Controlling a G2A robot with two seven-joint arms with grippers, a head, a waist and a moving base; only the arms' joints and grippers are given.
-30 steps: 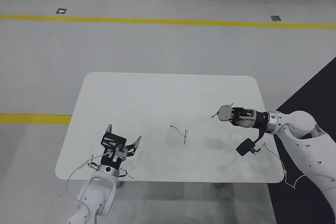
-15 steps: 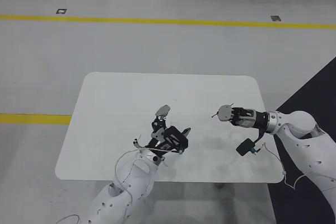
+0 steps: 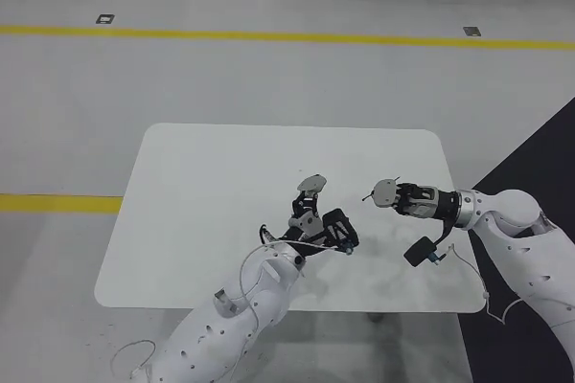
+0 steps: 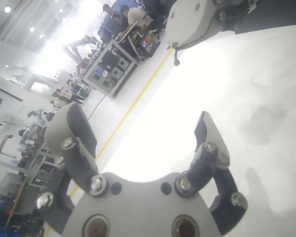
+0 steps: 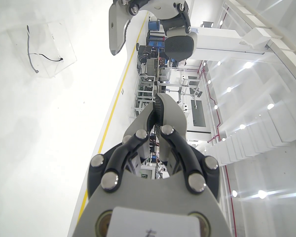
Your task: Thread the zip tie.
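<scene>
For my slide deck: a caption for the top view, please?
Over the white table, the open left gripper faces the right gripper, shut on a zip tie.

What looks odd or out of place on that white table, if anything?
Nothing stands out. The right pincer is shut on a thin black zip tie. The left pincer hangs open over the white table. A clear box holding black ties rests there. Nothing is spilled or broken.
</scene>
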